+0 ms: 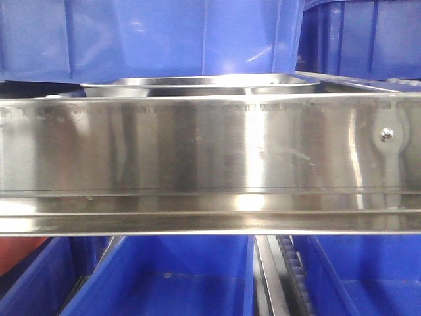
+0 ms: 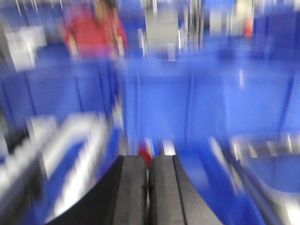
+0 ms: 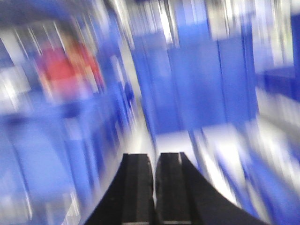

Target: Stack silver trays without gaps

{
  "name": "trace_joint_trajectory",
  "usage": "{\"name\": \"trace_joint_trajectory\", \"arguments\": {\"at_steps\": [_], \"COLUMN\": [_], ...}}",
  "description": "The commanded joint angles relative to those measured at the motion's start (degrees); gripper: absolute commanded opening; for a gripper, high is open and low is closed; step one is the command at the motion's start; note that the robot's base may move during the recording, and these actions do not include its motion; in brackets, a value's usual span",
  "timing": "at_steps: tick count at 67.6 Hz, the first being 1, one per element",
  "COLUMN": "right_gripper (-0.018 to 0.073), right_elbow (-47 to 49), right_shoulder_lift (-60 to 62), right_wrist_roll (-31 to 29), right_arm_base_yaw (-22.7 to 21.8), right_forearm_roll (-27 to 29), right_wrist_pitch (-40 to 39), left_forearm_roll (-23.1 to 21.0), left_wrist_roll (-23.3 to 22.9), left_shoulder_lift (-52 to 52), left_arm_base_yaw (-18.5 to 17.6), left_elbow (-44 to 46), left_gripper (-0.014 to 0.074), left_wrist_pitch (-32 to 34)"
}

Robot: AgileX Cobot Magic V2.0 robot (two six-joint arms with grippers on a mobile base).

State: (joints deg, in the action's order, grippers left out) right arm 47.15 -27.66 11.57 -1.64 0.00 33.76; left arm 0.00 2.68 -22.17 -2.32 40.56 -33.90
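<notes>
A silver tray [image 1: 197, 85] lies on the steel shelf behind the shelf's front panel; only its rolled rim and near edge show in the front view. A second shiny tray edge [image 1: 358, 80] shows to its right. In the blurred left wrist view a silver tray [image 2: 269, 154] sits at the right edge. My left gripper [image 2: 148, 161] is shut with nothing between its black fingers. My right gripper [image 3: 154, 159] is also shut and empty. Neither gripper appears in the front view.
The long steel front panel [image 1: 210, 145] with a screw [image 1: 387, 134] fills the middle of the front view. Blue bins stand above [image 1: 164, 36] and below [image 1: 158, 276] it. Both wrist views are motion-blurred, showing blue bins [image 2: 197, 98] and something red [image 2: 89, 33].
</notes>
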Motion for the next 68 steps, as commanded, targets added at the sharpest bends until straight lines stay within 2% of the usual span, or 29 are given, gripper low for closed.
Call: {"name": "trace_joint_trajectory", "arguments": {"at_steps": [1, 6, 15, 28, 34, 46, 53, 57, 59, 63, 66, 67, 68], "right_gripper": [-0.002, -0.002, -0.002, -0.002, -0.002, -0.0015, -0.0015, -0.0013, -0.0011, 0.0, 0.0, 0.0, 0.0], "right_elbow": [4.04, 5.86, 6.21, 6.21, 6.35, 8.62, 10.41, 11.72, 12.7, 14.63, 15.84, 16.66, 17.26], "right_shoulder_lift": [-6.21, -10.35, -15.48, -19.63, -21.78, -26.58, -29.46, -31.27, -32.81, -35.88, -38.18, -38.96, -39.77], "right_wrist_roll": [0.01, 0.01, 0.01, 0.01, -0.22, -0.9, 1.56, 3.56, 4.91, 7.54, 10.82, 12.11, 13.35], "right_arm_base_yaw": [0.04, 0.04, 0.04, 0.04, 0.04, 2.8, 6.58, 8.74, 10.46, 13.95, 16.44, 17.28, 18.1], "right_forearm_roll": [0.0, 0.0, 0.0, 0.32, 0.32, 0.56, 0.56, 0.56, 0.56, -1.22, -4.35, -5.72, -7.11], "right_wrist_pitch": [10.26, 14.46, 14.68, 9.94, 7.95, 12.29, 12.49, 12.49, 12.49, 12.71, 13.16, 13.77, 14.33], "left_forearm_roll": [-2.32, -2.49, -2.25, -2.39, -2.27, -8.82, -9.27, -7.68, -5.97, 1.05, 6.51, 9.31, 10.23], "left_wrist_roll": [-0.31, -0.31, -0.31, -0.31, -0.31, -0.31, -0.99, -4.26, -7.59, -15.12, -22.76, -24.94, -26.04], "left_shoulder_lift": [-4.84, -7.89, -10.6, -13.0, -16.19, -26.84, -33.95, -37.62, -39.85, -43.37, -46.28, -47.09, -47.49], "left_arm_base_yaw": [-0.12, -0.12, -0.12, -0.12, -0.12, -0.33, -3.13, -6.28, -7.95, -11.81, -14.42, -15.26, -16.1], "left_elbow": [2.22, 2.39, 2.39, 2.27, 2.63, 6.13, 10.49, 13.69, 15.1, 18.25, 20.3, 20.98, 21.69], "left_gripper": [0.0013, 0.0013, 0.0013, 0.0013, 0.0013, -0.0016, -0.0016, -0.0016, -0.0016, -0.0016, -0.0016, -0.0016, -0.0016], "left_wrist_pitch": [-6.5, -6.99, -6.7, -2.28, -2.2, -2.01, -2.25, -2.52, -2.52, -2.82, -3.49, -3.78, -4.24]}}
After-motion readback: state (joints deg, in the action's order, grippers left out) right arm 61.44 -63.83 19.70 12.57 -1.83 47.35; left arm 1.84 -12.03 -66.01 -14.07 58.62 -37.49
